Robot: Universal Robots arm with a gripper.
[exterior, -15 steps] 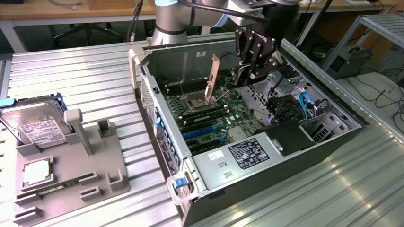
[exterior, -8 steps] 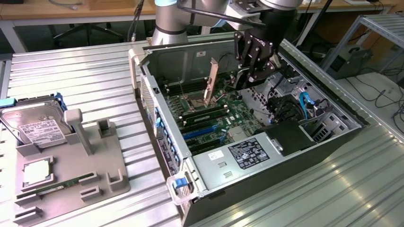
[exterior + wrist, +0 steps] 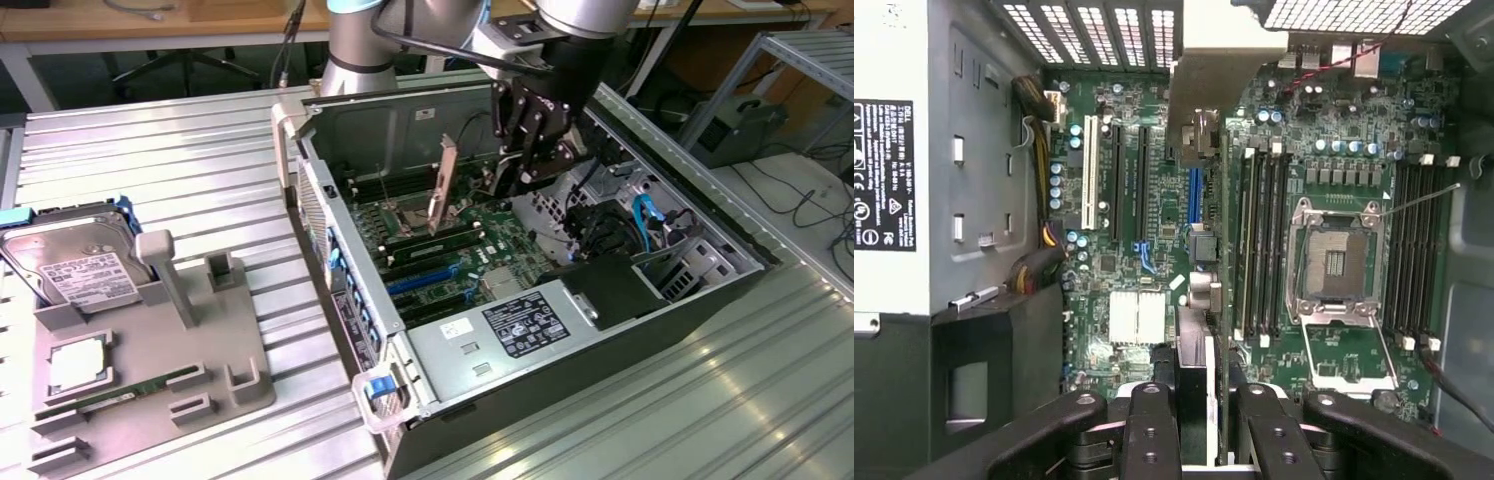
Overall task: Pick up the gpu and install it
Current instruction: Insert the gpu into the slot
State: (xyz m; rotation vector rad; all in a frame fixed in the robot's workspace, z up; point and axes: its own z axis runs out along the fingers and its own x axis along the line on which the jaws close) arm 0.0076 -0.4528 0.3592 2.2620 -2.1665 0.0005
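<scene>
The gpu [image 3: 442, 180] is held on edge inside the open computer case [image 3: 400, 130], its lower edge still above the slots of the motherboard [image 3: 501, 240], just beside the black memory slots [image 3: 434, 243]. In the wrist view the card [image 3: 1216, 300] appears edge-on as a thin vertical line running up the middle of the board, with its silver bracket [image 3: 1224, 80] at the far end still clear of the case's vented rear wall [image 3: 1094, 30].

The gripper [image 3: 514, 180] hangs inside the case from above, just to the exterior view's right of the card. In the wrist view its two black fingers [image 3: 1150, 430] sit on either side of the card's near edge, closed on it.

On the board lie the empty processor socket [image 3: 1336, 262] with its metal frame, rows of memory slots on both sides of it, and a white expansion slot [image 3: 1090, 170]. The grey power supply [image 3: 514, 325] with a black label fills the near part of the case, and blue cables [image 3: 643, 215] run near the drive cage.

The case lies on its side on a ribbed metal bench [image 3: 160, 140]. Well apart from it, at the exterior view's left, a grey holder [image 3: 160, 370] carries a hard drive [image 3: 74, 262], a processor [image 3: 78, 362] and a memory stick [image 3: 118, 397].
</scene>
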